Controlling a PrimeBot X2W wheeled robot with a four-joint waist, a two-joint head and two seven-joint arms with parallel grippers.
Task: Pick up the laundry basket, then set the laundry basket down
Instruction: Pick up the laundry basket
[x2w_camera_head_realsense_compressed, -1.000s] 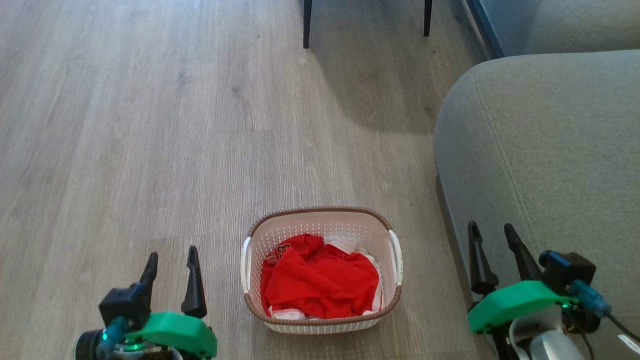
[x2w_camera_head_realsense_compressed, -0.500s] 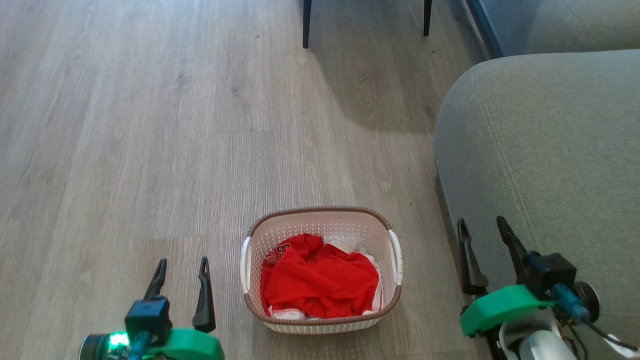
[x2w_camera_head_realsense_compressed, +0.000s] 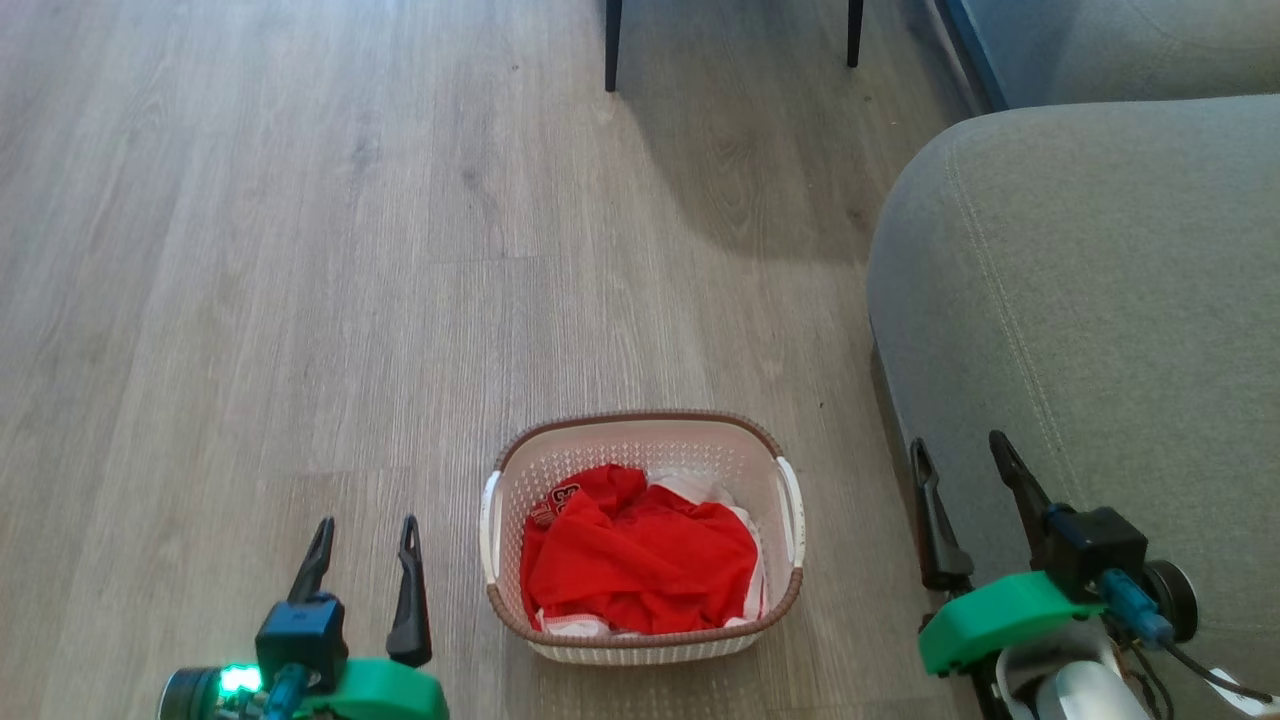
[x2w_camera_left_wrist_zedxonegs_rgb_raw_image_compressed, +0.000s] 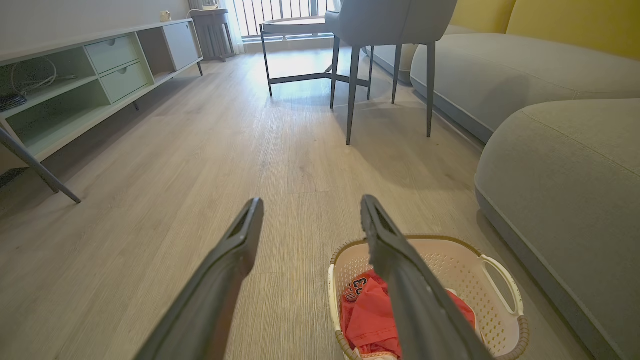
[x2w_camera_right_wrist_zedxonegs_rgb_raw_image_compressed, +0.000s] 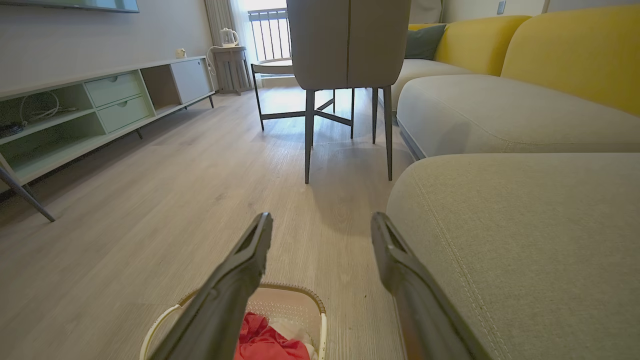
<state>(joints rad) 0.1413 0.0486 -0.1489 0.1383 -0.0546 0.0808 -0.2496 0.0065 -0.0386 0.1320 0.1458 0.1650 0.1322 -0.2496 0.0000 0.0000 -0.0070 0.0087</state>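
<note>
the basket (x2w_camera_head_realsense_compressed: 640, 418) sits upright on the wood floor (x2w_camera_head_realsense_compressed: 300, 300), and neither end effector touches it. inside lies a crumpled red garment (x2w_camera_head_realsense_compressed: 640, 565) over a white cloth (x2w_camera_head_realsense_compressed: 705, 490). there is print on the red fabric toward the basket's far left corner, but it is folded and cannot be read. just left of the basket, the left end effector (x2w_camera_head_realsense_compressed: 366, 530) hangs with its fingers spread wide, holding nothing. right of the basket, the right end effector (x2w_camera_head_realsense_compressed: 958, 450) is equally wide and empty, near the edge of the grey sofa (x2w_camera_head_realsense_compressed: 1100, 300). well beyond the basket stand two dark chair legs (x2w_camera_head_realsense_compressed: 613, 45).
</note>
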